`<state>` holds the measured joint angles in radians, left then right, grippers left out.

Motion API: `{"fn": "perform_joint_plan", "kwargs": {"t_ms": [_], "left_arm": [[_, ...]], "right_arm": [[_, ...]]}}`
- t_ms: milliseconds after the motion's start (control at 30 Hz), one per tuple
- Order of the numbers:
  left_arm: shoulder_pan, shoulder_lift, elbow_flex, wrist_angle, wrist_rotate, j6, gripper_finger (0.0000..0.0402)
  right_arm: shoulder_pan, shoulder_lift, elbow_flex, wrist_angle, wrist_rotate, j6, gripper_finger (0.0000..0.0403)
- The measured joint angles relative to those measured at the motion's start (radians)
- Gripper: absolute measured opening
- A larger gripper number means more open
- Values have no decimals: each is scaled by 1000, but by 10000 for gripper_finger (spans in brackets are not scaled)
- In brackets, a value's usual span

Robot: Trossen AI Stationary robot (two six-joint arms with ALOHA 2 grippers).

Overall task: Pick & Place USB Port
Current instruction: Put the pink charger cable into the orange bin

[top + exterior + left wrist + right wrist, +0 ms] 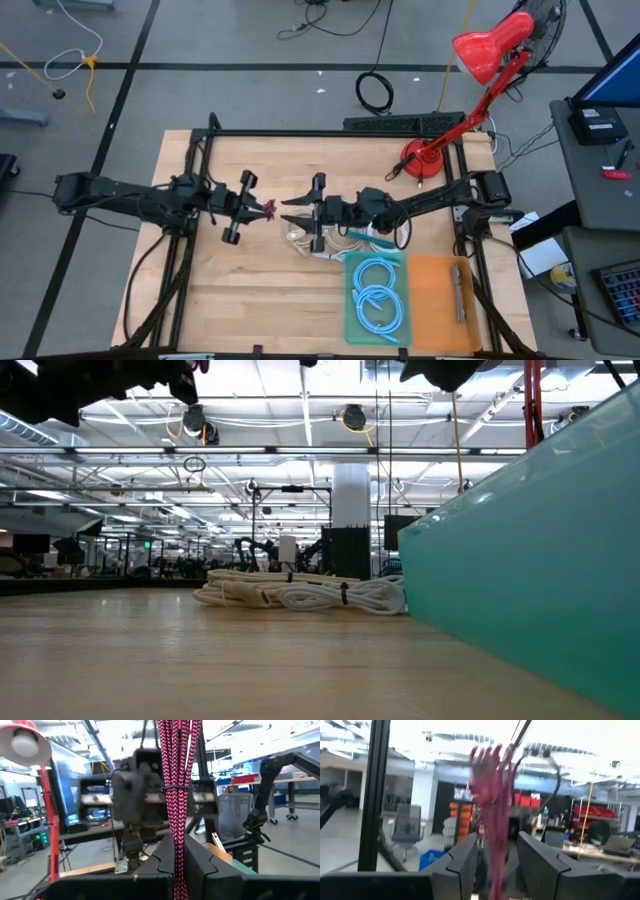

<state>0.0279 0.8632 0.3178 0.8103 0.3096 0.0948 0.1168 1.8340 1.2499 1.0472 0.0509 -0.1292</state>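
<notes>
Pink-and-black braided USB cable [177,795] hangs bundled between the fingers of the left hand [262,208], which is clenched on it; in the high view that hand sits above the middle of the worktop [250,290], with the cable showing as a small magenta tuft at its tip. The right hand [290,212] faces it from the other side, just beside it, its fingers parted with the same pink bundle still just short of them, as the high view shows; those fingers do not hold the cable yet. So the pick looks done: the cable is lifted clear of the wood and carried by the left arm, and the two hands appear to be meeting for a handover, or for steadying the bundle. The placing is what remains. A teal tray [378,298] near the front edge of the worktop, towards the right, already holds a coiled light-blue cable [378,300], and an orange tray [442,300] just beside it holds a slim grey item too small to name. A bundle of white cable [300,595] lies on the wood below the right hand, near the teal tray's back edge, not yet sorted. Judging by this, one cable is put away, one is in the air, and at least one waits.
</notes>
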Motion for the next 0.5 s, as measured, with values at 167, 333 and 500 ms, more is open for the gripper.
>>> {"fn": "perform_joint_plan", "kwargs": {"t_ms": [167,333,500], "left_arm": [[-13,71,30,18,21,-1,11],[-28,133,61,21,21,4,11],[-31,156,72,33,20,15,11]], "right_arm": [[2,11,-3,-13,-1,5,130],[1,5,-1,-6,-4,12,130],[2,6,-1,-10,-3,11,130]]}}
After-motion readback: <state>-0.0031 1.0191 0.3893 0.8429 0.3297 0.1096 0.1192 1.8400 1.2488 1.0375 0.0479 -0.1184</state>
